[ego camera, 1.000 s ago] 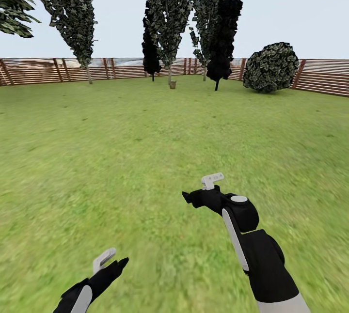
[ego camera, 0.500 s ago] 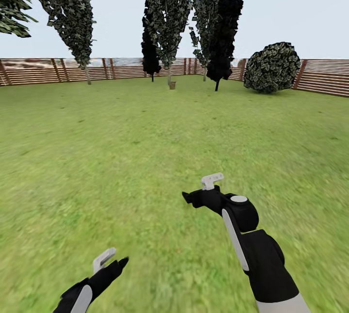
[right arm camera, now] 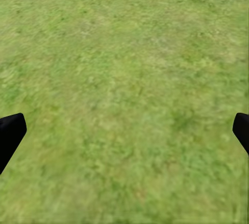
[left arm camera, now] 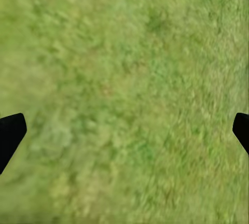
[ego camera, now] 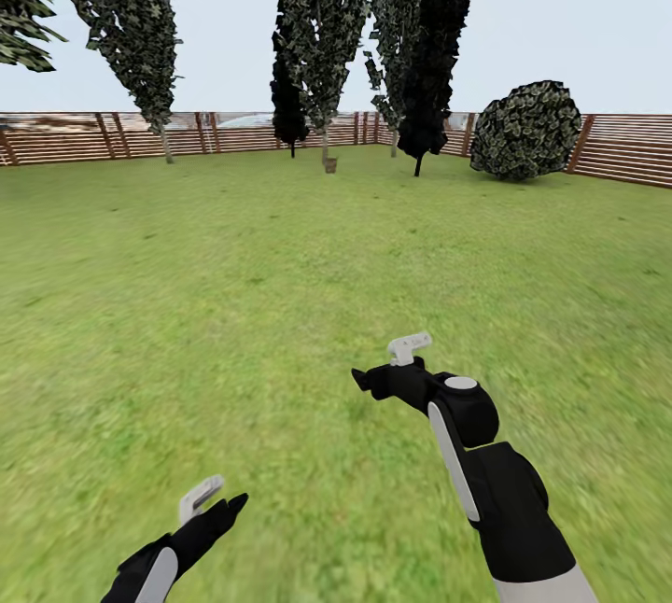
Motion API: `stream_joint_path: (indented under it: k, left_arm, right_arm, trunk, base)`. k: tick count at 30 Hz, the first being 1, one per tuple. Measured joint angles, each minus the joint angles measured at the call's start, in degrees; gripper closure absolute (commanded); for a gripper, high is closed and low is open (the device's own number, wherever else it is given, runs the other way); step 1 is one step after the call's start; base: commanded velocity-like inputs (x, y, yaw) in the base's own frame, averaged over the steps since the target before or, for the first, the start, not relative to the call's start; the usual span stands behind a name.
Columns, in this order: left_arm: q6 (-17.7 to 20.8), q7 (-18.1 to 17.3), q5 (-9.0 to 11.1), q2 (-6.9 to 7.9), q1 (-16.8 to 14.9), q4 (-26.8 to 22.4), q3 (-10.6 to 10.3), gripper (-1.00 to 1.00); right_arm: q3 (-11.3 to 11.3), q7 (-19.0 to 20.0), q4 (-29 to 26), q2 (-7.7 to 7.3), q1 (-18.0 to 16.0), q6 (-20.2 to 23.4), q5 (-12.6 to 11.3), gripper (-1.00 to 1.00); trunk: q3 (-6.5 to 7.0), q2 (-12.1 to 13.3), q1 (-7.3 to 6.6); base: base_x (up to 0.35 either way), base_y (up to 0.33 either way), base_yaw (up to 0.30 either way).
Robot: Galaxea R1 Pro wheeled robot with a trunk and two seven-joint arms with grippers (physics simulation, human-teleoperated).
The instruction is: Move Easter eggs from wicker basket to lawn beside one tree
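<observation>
Left black two-finger gripper [left arm camera: 124,133]: fingertips spread wide at opposite edges of its wrist view, nothing between them but blurred grass. Right black two-finger gripper [right arm camera: 124,130]: equally wide apart, holding nothing, over grass. In the head view both arms hang low above the mottled green lawn [ego camera: 280,286], touching nothing. Far across the lawn, a small tan-brown wicker basket [ego camera: 330,164] stands just beside the pale grey-beige trunk of a tall tree [ego camera: 325,147]; contents too small to tell. Behind: brown slatted wooden fence [ego camera: 84,138], round dark-green bush [ego camera: 525,130].
</observation>
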Motion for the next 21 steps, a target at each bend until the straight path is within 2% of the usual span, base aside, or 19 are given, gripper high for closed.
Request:
stream_joint_path:
  k: [21]
  left_arm:
    - [0.00,0.03,0.02,0.12,-0.52,0.60,0.01,-1.00]
  right_arm:
    - [0.00,0.15,-0.01,0.03,0.00,-0.42,0.00,-1.00]
  trunk:
    - [0.00,0.00,0.00]
  base:
    - [0.334,-0.080,0.000]
